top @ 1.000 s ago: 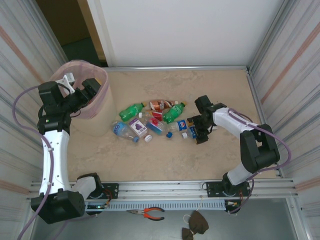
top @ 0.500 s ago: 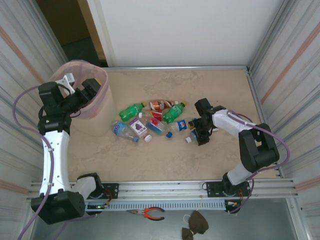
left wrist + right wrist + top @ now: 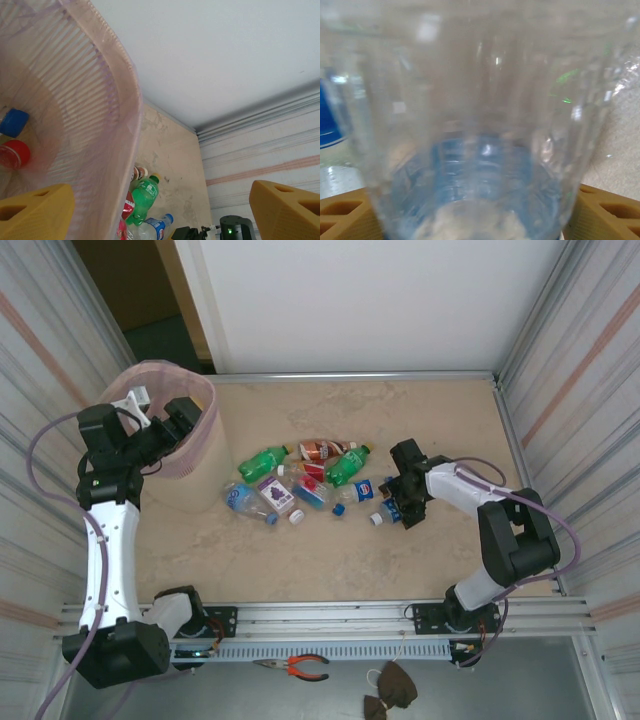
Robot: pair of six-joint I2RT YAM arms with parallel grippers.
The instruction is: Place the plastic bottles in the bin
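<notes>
Showing the right pincer (image 3: pixel 400 502) closing around a clear bottle (image 3: pixel 480 100) at the right end of the plastic bottles (image 3: pixel 300 480) heaped on the worktop (image 3: pixel 300 570), with the bin (image 3: pixel 207 435) well apart to its left beyond the heap, where the left pincer (image 3: pixel 178 420) hangs released and empty over it.

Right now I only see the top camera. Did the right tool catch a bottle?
Observer: Its wrist camera shows a clear bottle filling the gap between the still closing tan fingers of the right tool.
Operator: Anything in the bin yet?
Observer: Yes, the left wrist camera shows a blue cap and a red cap inside the bin.
Operator: Is the left tool holding something?
Observer: No, the left tool is wide open.
</notes>
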